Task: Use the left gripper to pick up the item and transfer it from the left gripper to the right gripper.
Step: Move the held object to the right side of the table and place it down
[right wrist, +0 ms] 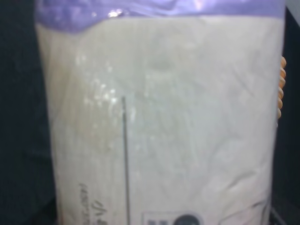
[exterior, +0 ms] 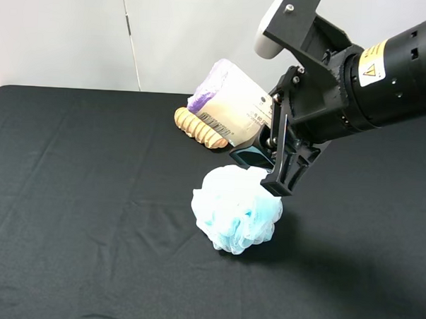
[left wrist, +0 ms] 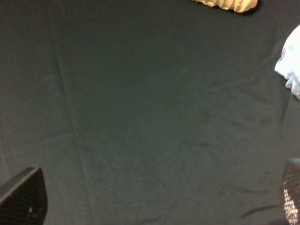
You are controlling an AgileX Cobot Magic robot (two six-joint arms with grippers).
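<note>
The item (exterior: 233,104), a roll with a purple end and a cream printed label, is held tilted in the air above the black table. My right gripper (exterior: 262,144), on the thick black arm with the yellow sticker, is shut on its lower end. The item fills the right wrist view (right wrist: 159,122), and the fingers are hidden there. My left gripper (left wrist: 157,201) is open and empty above bare cloth. Only its two fingertips (left wrist: 23,199) show, far apart, and it is out of the exterior view.
A ribbed tan wooden piece (exterior: 200,128) lies on the table behind the item; it also shows in the left wrist view (left wrist: 229,3). A fluffy light-blue mesh sponge (exterior: 235,208) sits just below my right gripper, and also shows in the left wrist view (left wrist: 290,65).
</note>
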